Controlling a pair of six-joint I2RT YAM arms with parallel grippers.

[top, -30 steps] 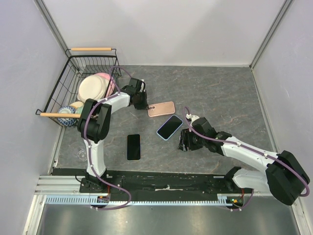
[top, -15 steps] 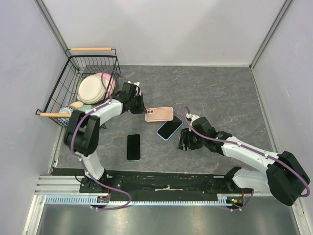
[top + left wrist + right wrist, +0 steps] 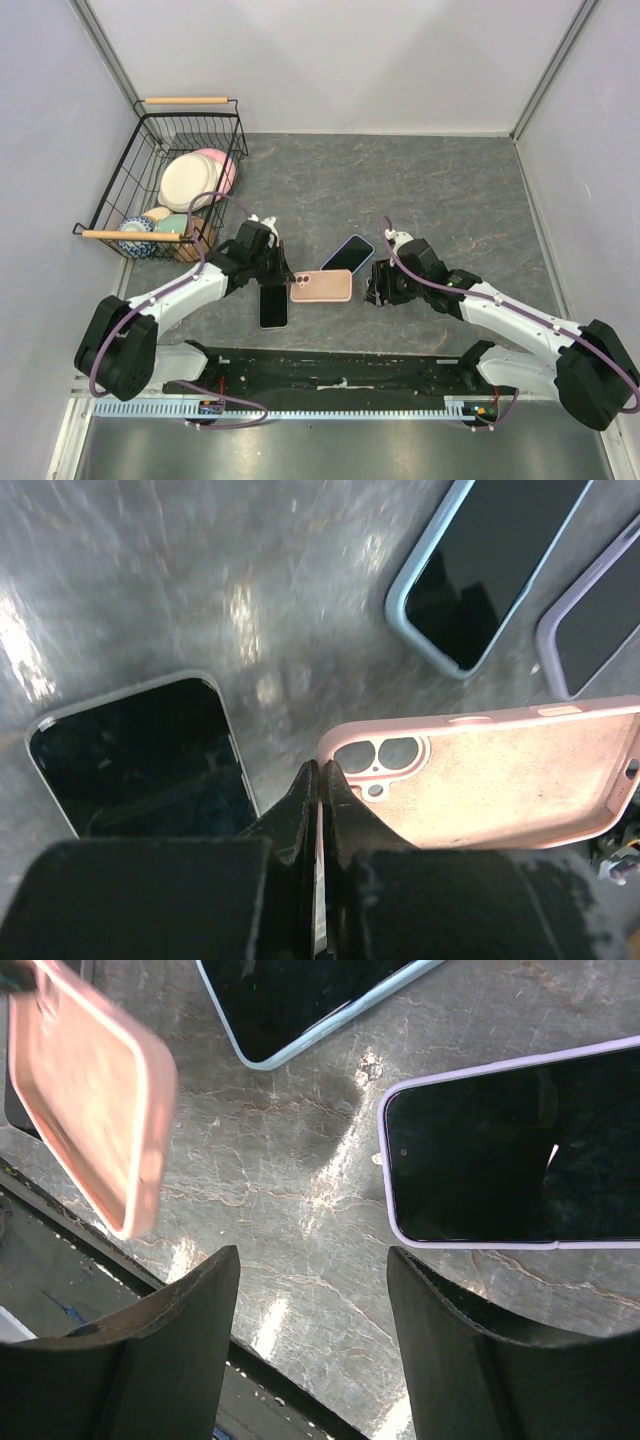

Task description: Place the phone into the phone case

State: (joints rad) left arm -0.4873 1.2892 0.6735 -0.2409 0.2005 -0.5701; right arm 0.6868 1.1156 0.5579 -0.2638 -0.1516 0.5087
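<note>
My left gripper is shut on the short edge of an empty pink phone case and holds it just above the table. In the left wrist view the fingertips pinch the case beside its camera cut-out. A bare black phone lies screen up just left of the case, and it also shows in the left wrist view. My right gripper is open and empty to the right of the case, and in the right wrist view it hangs over bare table.
A phone in a light blue case lies behind the pink case. A phone in a lilac case lies under my right arm. A wire basket with plates and bowls stands at the back left. A black rail runs along the near edge.
My left gripper has carried the pink case from further back near the middle of the table straight forward, to beside the black phone. My right gripper has barely moved.
</note>
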